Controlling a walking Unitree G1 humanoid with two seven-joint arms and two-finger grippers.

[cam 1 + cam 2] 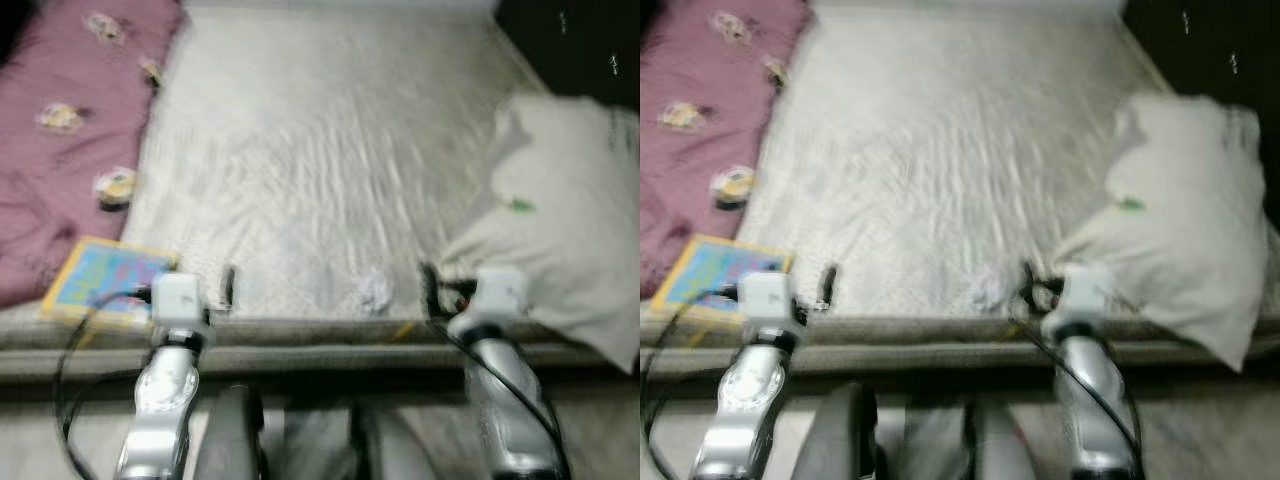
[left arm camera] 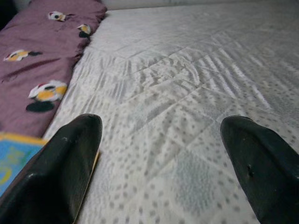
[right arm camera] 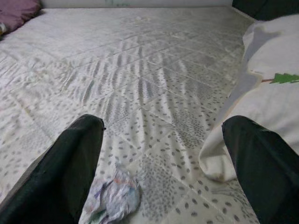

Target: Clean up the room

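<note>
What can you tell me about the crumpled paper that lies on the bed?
The crumpled paper is a small, pale wad, whitish with faint bluish and greenish marks. It looks like thin paper or tissue, squeezed into a loose ball with many creases. It lies on the quilted white sheet near the front edge of the bed, left of the white pillow. It sits just ahead of the right tool, by one open finger, not gripped. Nothing else touches it.

1. You see two silver, rounded forearms, each capped by a white boxy wrist block.
2. Black cables loop along both arms.
3. The left gripper [image 2: 161, 154] and right gripper [image 3: 163, 158] have broad, glossy black fingers.
</note>
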